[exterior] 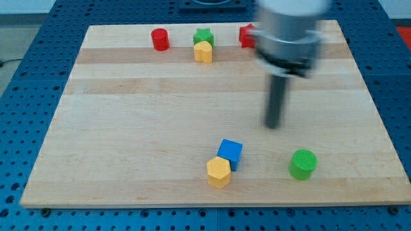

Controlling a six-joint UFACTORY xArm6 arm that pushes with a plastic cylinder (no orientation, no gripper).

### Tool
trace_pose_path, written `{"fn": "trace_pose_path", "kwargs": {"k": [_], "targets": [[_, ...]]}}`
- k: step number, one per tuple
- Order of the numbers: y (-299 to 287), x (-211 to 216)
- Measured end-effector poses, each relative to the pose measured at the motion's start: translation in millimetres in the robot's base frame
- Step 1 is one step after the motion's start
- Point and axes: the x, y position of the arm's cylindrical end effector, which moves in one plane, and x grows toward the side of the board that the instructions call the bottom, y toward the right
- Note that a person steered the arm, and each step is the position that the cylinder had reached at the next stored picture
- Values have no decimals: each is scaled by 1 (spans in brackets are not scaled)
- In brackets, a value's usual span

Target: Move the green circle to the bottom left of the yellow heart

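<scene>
No pincer is fitted on this arm, so there is nothing to report as released or clenched; it ends in a dark rod, and my tip (274, 126) sits on the wooden tabletop (128, 128), above the green circle (302, 164) and slightly to its left in the view, near it but apart, touching no block. The green circle stands near the view's bottom right. The yellow heart (203, 52) lies well apart from it near the view's top, just below a green block (203, 36) and touching it, with a red cylinder (160, 40) to the left and a red block (246, 35) half hidden by the arm on the right. A blue cube (230, 154) and a yellow hexagon block (218, 172) sit together at the bottom centre. The circle looks light, rigid and smooth-sided, so it should slide easily but may roll off a glancing contact; I judge the push should meet its lower right side squarely, driving it up and left.
</scene>
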Motion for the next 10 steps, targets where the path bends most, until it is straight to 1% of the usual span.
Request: {"fn": "trace_pose_path", "kwargs": {"k": [1, 2, 3, 4, 5, 6, 7, 8, 9, 10], "targets": [[83, 48], [94, 121], [20, 121], [-39, 96], [-32, 79], [-76, 46], [-125, 41], [-129, 4], [-124, -13], [-126, 26]]}}
